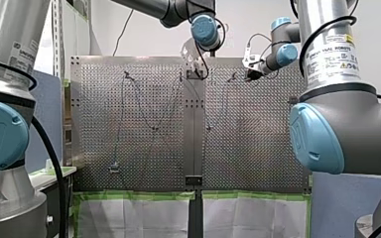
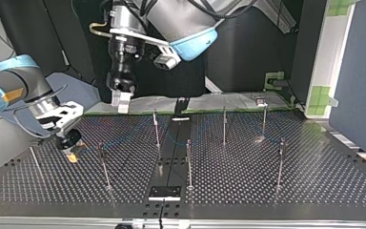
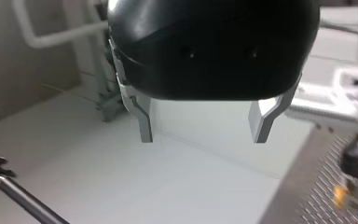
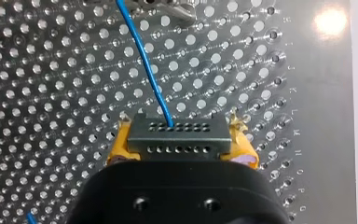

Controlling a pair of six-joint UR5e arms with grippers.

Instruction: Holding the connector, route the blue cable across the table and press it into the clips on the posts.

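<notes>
My right gripper (image 4: pixel 181 133) is shut on a grey connector (image 4: pixel 177 142), clamped between its yellow pads (image 4: pixel 121 142). The blue cable (image 4: pixel 144 60) runs from the connector out over the perforated table. In the front view the cable (image 1: pixel 139 101) zigzags between several posts across the plate, and my right gripper (image 1: pixel 252 75) sits high near the top of the plate. My left gripper (image 3: pixel 203 133) is open with nothing between its metal fingers (image 3: pixel 144 126). It hangs above the table's far edge (image 1: pixel 194 69). In the top view it (image 2: pixel 122 102) is behind my right gripper (image 2: pixel 71 151).
Thin upright posts (image 2: pixel 188 162) stand across the plate, another one (image 2: pixel 280 162) toward the top view's right. A dark strip (image 2: pixel 171 157) runs down the middle of the table. A small block (image 1: pixel 114 168) lies at the cable's near end. Green-taped white sheets (image 1: pixel 134 215) hang at the front edge.
</notes>
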